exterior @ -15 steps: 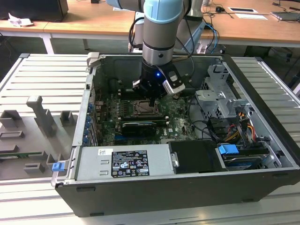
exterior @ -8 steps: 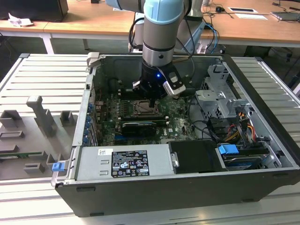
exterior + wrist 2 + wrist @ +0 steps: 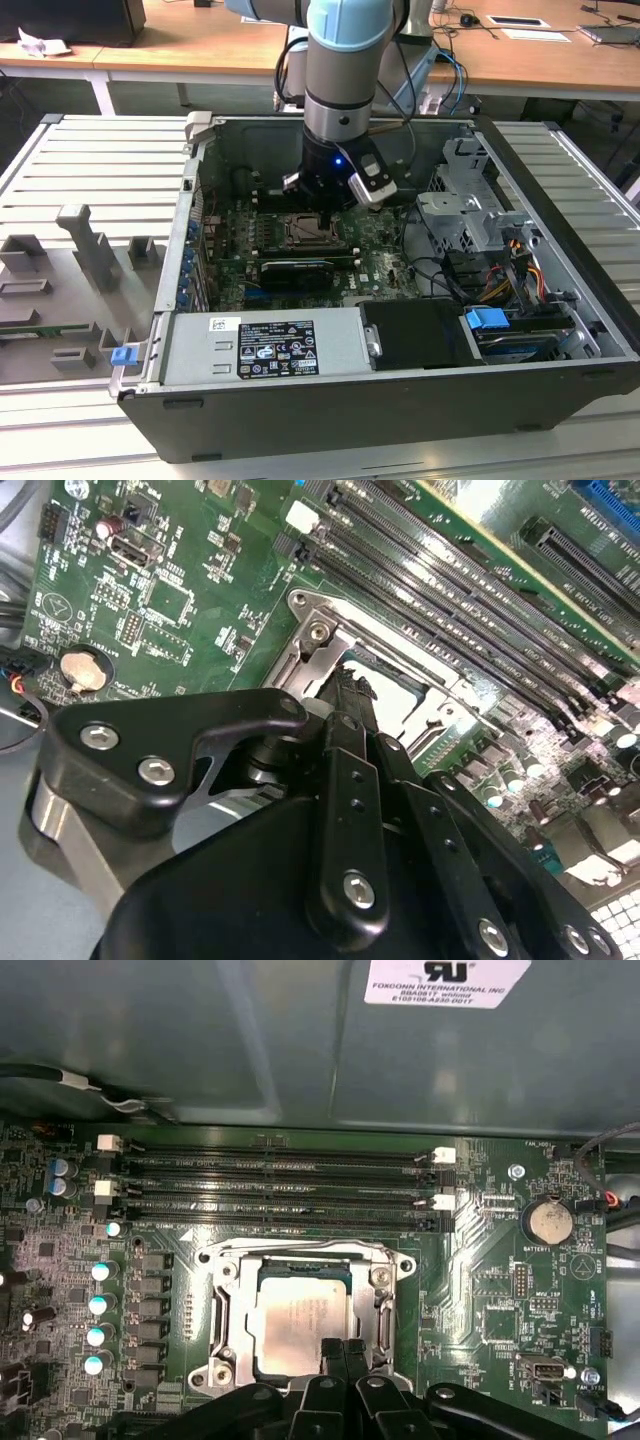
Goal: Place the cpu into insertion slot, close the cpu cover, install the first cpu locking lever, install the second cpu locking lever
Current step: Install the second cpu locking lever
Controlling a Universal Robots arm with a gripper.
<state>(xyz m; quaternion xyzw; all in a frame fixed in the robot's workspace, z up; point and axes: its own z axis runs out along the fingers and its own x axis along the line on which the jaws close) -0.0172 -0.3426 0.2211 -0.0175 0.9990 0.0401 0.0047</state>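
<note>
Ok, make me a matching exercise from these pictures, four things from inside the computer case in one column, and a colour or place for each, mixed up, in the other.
Column one:
1. cpu
2. gripper
3. memory slots
4. coin battery

Column two:
A. long dark parallel strips beside the socket
B. round and silver, on the green board away from the socket
C. pale metal square lying inside the socket frame
D. black, its tips down at the chip's edge

Pairs: 1-C, 2-D, 3-A, 4-B
</note>
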